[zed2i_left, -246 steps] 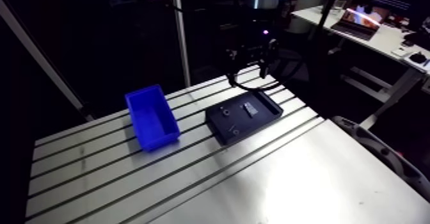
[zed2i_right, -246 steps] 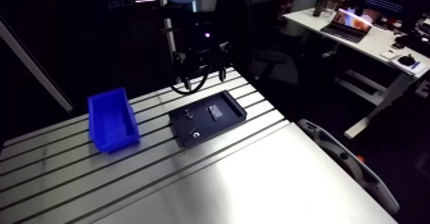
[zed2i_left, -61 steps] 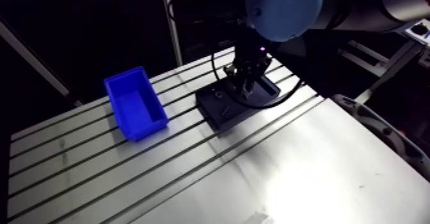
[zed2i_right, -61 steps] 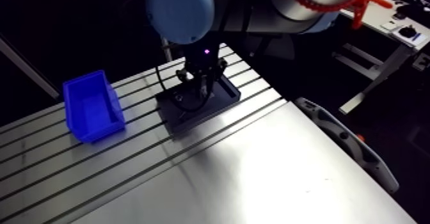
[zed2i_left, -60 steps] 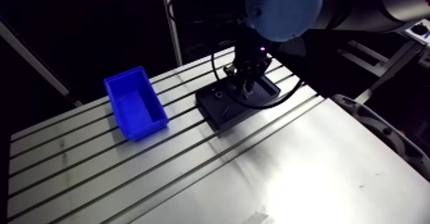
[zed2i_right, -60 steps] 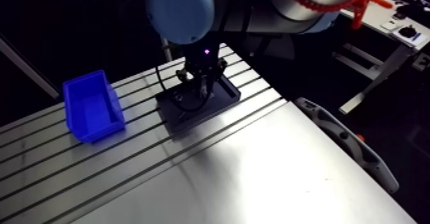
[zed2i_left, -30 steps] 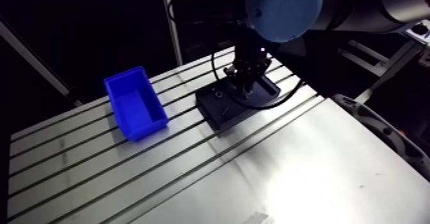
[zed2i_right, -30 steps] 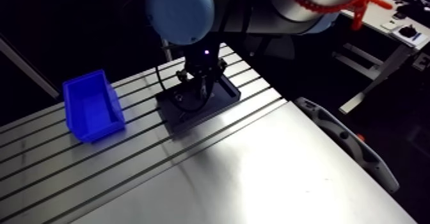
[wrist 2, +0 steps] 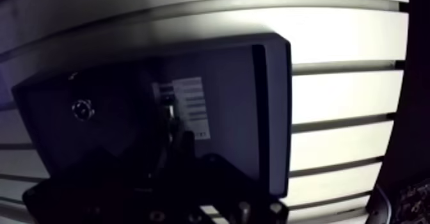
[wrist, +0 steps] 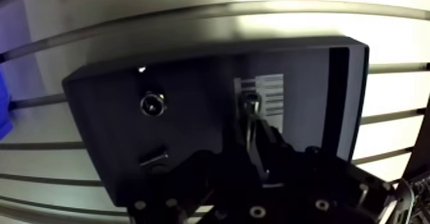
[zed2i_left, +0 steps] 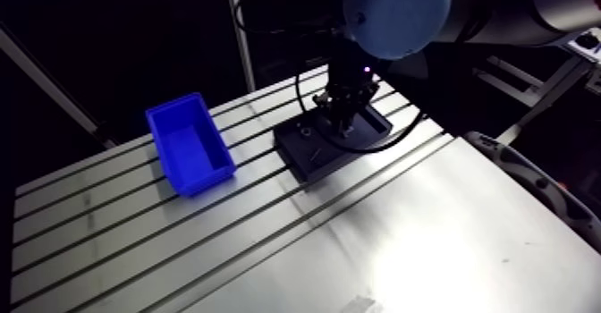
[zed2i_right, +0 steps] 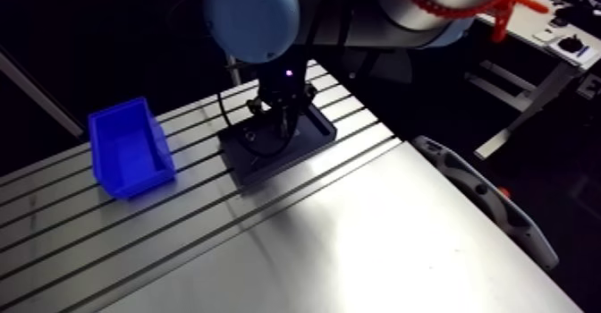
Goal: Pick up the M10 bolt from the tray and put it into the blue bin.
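Since gripper (wrist: 256, 151) body blocks near part of tray (wrist: 109, 130), wrist view pretty murky: M10 bolt (wrist: 249, 105) only half visible, head poking out beside striped label (wrist: 272, 95), shank lost between dark fingers. Jaws narrow, look clamped on it. Arm view: wrist pointing straight down over tray, blue bin (zed2i_left: 188, 145) well apart.
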{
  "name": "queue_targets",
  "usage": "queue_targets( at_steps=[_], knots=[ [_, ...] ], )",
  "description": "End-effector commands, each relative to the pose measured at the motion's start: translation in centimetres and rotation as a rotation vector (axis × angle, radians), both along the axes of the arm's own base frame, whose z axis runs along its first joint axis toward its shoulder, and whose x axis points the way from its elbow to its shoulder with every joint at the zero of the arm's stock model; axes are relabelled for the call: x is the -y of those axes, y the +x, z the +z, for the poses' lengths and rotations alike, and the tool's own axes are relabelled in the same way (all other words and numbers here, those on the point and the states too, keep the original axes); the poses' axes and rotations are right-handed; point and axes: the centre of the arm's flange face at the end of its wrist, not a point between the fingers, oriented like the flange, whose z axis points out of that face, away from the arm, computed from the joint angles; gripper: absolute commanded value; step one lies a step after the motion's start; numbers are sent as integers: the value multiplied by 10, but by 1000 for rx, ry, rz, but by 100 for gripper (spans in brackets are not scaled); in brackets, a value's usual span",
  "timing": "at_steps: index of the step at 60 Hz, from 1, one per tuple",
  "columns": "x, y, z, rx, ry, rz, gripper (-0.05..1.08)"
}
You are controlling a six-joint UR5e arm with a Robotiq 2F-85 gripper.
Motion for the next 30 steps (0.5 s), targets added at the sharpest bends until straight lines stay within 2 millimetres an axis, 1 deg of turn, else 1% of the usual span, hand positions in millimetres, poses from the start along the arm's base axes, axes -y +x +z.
queue_targets(
  at_steps=[1, 15, 19, 22, 30],
  knots=[
    [0, 0, -3, 5, -2, 0, 73],
    [-1, 0, -4, 7, -2, -1, 74],
    [-2, -1, -3, 4, -1, -1, 78],
    [-2, -1, -3, 4, -1, -1, 78],
    [-1, -1, -3, 3, -2, -1, 88]
  ],
)
